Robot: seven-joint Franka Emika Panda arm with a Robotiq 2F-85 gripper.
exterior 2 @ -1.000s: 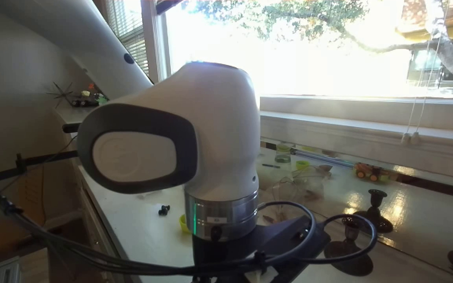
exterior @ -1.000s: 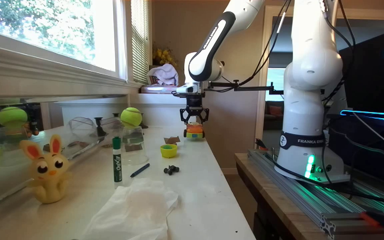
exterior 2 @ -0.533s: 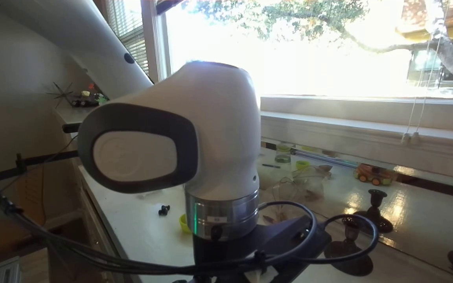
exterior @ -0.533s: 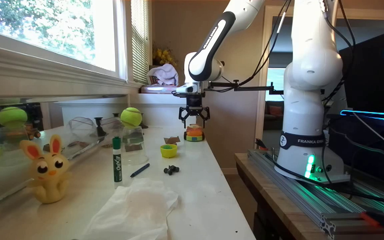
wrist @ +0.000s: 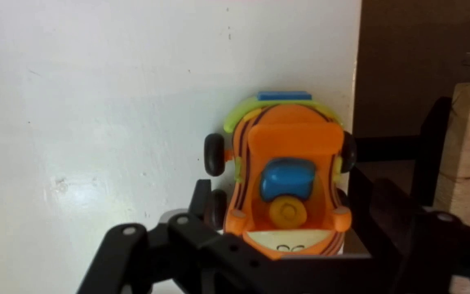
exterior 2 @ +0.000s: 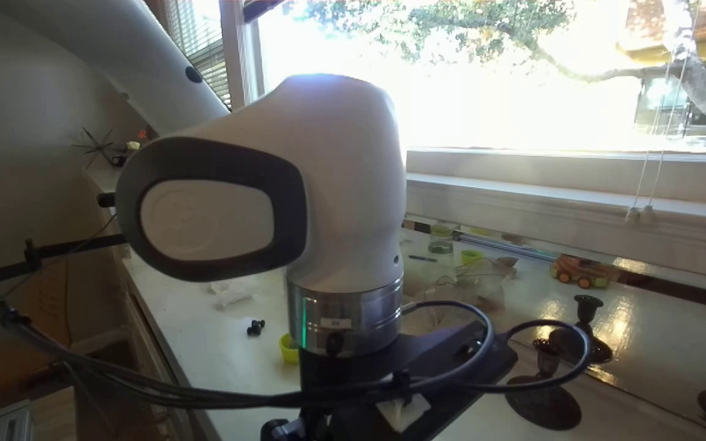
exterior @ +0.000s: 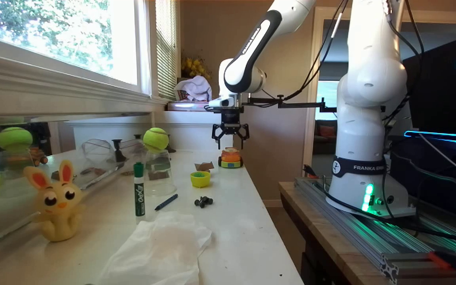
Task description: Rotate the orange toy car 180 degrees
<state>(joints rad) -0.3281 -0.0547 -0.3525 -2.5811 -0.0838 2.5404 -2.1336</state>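
The orange toy car point(exterior: 231, 158) rests upright on the white counter, close to its right-hand edge in this exterior view. My gripper point(exterior: 230, 145) hangs just above it, pointing down, jaws spread apart with nothing between them. From the wrist view, the car point(wrist: 296, 139) has its lime bumper and blue plate toward the top, while the face-like end is partly covered by the gripper's dark body. One finger point(wrist: 200, 198) shows left of the car's wheels; the dark other finger is beyond its right side. An exterior view gives only the car's mirror reflection point(exterior 2: 583, 272).
The counter edge point(wrist: 356, 73) drops off right beside the car. Nearby stand a yellow cup point(exterior: 200, 180), a cardboard scrap point(exterior: 204, 166), a small black object point(exterior: 203, 202) and a tennis ball point(exterior: 156, 139) on a clear cup. A mirror point(exterior 2: 488, 245) lines the back.
A second ago the fingers gripped the car slightly above the counter. The car has come down onto the surface, the fingers have spread apart, and the arm has risen a little.
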